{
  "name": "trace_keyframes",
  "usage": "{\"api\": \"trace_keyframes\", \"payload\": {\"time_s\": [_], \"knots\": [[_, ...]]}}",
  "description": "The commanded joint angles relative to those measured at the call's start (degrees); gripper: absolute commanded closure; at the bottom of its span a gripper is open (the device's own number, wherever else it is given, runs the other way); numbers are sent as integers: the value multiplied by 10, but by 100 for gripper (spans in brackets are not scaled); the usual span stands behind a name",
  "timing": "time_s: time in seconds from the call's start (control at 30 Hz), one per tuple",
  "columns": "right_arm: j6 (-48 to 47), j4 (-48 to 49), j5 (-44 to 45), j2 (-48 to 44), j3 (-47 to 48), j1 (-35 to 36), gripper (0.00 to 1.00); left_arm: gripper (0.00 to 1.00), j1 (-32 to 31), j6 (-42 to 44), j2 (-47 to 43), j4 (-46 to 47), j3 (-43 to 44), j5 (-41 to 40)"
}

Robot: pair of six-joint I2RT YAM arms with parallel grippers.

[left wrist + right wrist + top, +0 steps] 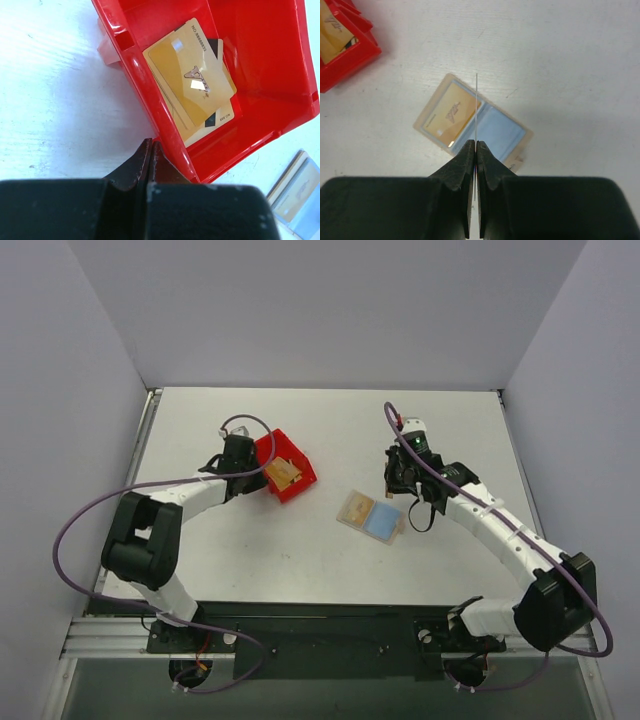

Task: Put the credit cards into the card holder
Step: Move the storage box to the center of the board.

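- The wallet (372, 517) lies open and flat on the table (300, 570). It is to the right of the red bin (296, 483), a little nearer the arm bases and well apart from the bin.
- One orange card (452, 114) sits in the wallet half closer to the bin. The other half shows bare light blue lining.
- The right gripper (476, 145) hangs over the wallet, on the side of it away from the bin. Its fingers are pinching a thin card (476, 100) (seen edge-on, so only a pale sliver rises past the tips).
- The left gripper (151, 146) is at the bin's outer wall, on the side away from the wallet. Its fingers are pressed together with nothing between them. I cannot tell whether the tips touch the wall.
- Inside the bin lies a loose stack of cards (192, 75), orange-yellow, overlapping and skewed, with the top one face up.
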Motion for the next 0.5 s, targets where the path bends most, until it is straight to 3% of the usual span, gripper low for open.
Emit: {"api": "trace_keyframes", "payload": {"time_s": [0.0,0.17,0.47], "knots": [[-77,-30,60,48,32,-3,100,100,0,-10,-26,48,-23,37],[-133,-30,82,136,60,-10,100,100,-9,-13,-100,144,-116,92],[-319,-73,6,252,154,-36,100,100,-25,-20,-171,96,-134,116]]}}
